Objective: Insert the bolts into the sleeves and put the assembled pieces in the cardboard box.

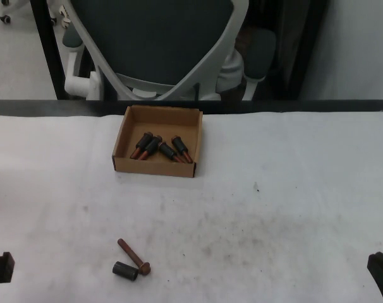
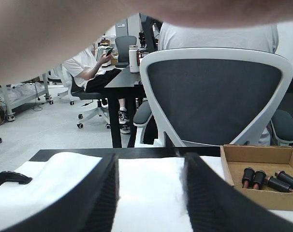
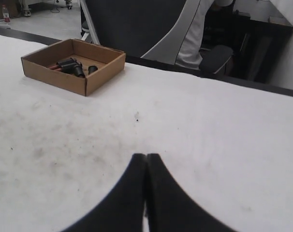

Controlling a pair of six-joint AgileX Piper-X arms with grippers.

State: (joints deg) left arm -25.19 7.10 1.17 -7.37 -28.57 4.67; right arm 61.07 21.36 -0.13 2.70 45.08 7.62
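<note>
White cloth covers the tabletop (image 1: 292,189), and a grey office chair (image 1: 160,44) stands behind its far edge. The cardboard box (image 1: 155,166) sits near that far edge, and four assembled pieces (image 1: 160,149) lie side by side inside it, with dark sleeves on reddish bolts. One loose bolt (image 1: 132,254) lies on the cloth well in front of the box, toward the arms. A loose dark sleeve (image 1: 124,271) lies just beside the bolt's head and seems to touch it, though the high view does not show this clearly.

The left end effector (image 2: 151,169) has its fingers wide apart with nothing between them. It is well above the cloth, nearer than the box and to the box's left, well apart from the bolt and sleeve. The right end effector (image 3: 146,156) has its fingers pressed together and carries nothing. It is far to the right of the box and nearer than it, also well apart from the loose parts.
</note>
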